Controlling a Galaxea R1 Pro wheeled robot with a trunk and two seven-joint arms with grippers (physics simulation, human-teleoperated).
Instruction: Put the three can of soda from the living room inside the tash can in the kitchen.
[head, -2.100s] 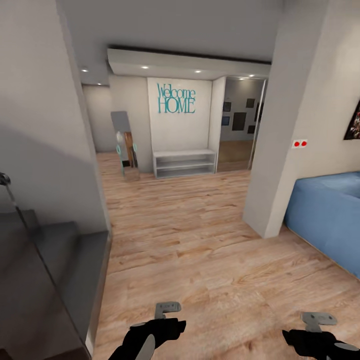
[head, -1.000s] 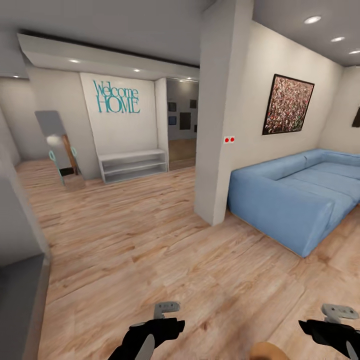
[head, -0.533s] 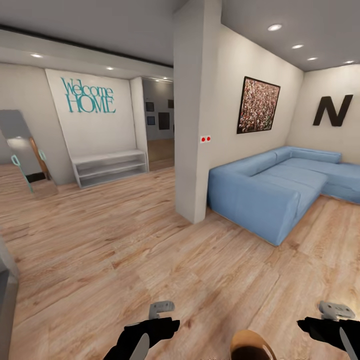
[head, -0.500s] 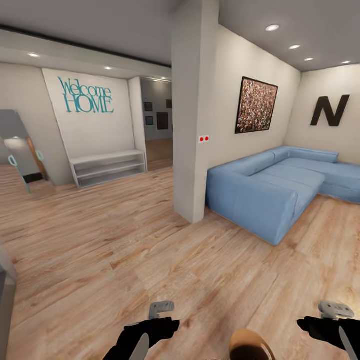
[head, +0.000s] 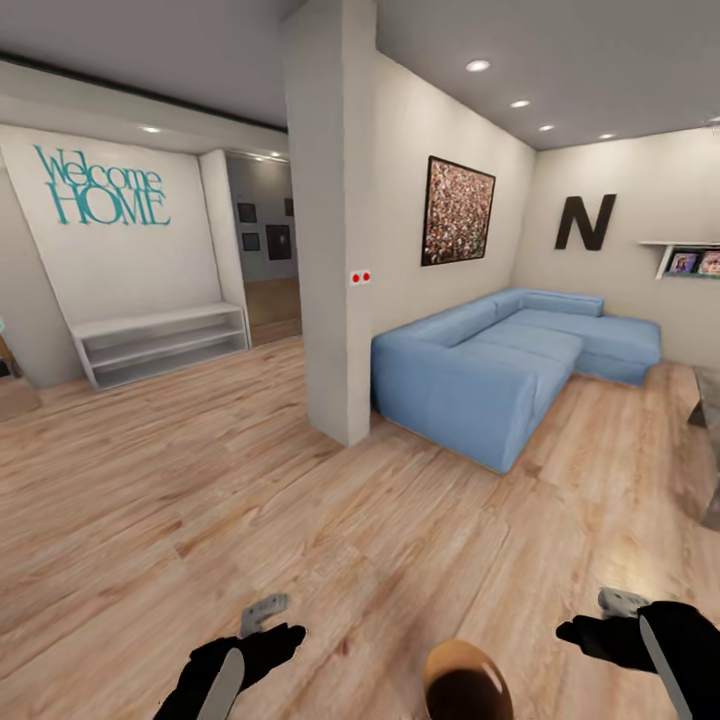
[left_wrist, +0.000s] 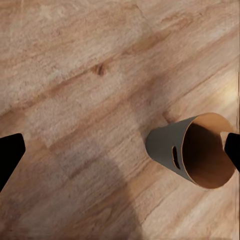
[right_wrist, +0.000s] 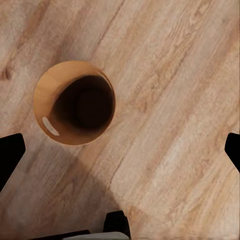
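**Robot at the living room edge, trash can on the floor between its arms**

The head view looks across a light wood plank floor toward a white pillar with two small red dots on it. Just beyond the pillar stands a blue corner sofa, running along a wall that carries a speckled framed picture; a large dark letter N hangs on the adjoining wall. A small wall shelf with pictures sits at the far right. To the left, a white wall bears teal "Welcome HOME" lettering above a low white shelf unit.

The trash can stands upright on the floor at the lower edge of the head view, between the two arms, its brown inside showing. In the left wrist view the trash can shows its grey outer wall and oval hand slot; in the right wrist view the trash can is seen straight down its mouth, with a dark bottom.

The left gripper and right gripper hang low over the floor, apart from the can. In each wrist view the dark fingertips sit at opposite picture edges, so the jaws of both stand wide apart and grip nothing.
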